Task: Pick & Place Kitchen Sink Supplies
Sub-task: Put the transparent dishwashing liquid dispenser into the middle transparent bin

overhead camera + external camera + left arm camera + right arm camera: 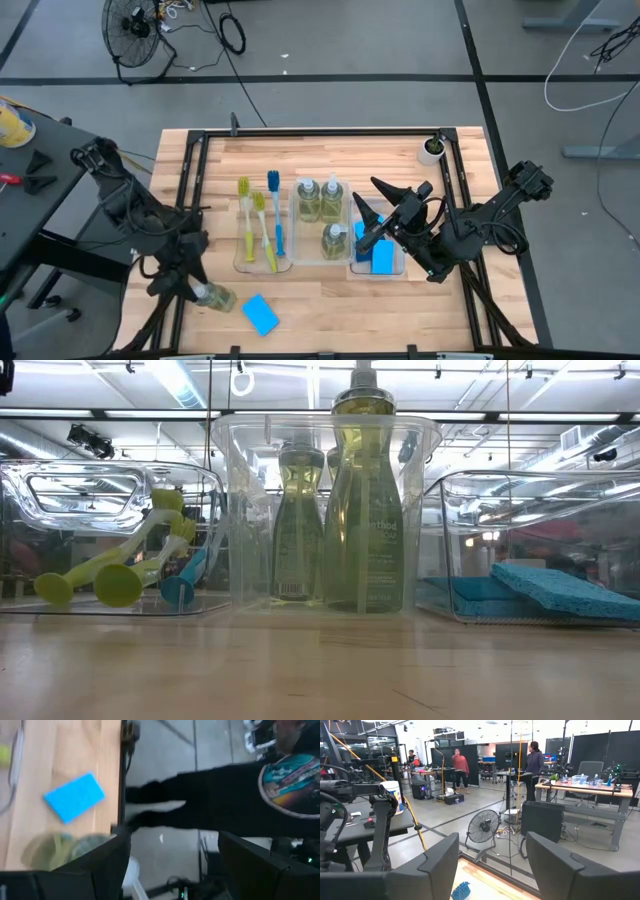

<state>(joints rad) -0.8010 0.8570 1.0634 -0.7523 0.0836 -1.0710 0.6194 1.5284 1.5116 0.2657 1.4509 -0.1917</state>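
Left gripper (170, 865): two dark fingers (107, 865) spread wide, nothing between them. Wooden table (60, 760) as landmark. Blue sponge (74, 796) lies flat on the table, near its dark edge rail (121, 780). A blurred yellow-green bottle (60, 849) lies on the table, just beside one finger. Past the table's edge, grey floor and a person in dark clothes (235, 800).

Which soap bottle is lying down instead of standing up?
The soap bottle on the bare table near the left gripper lies on its side. The other three stand upright in the middle tray.
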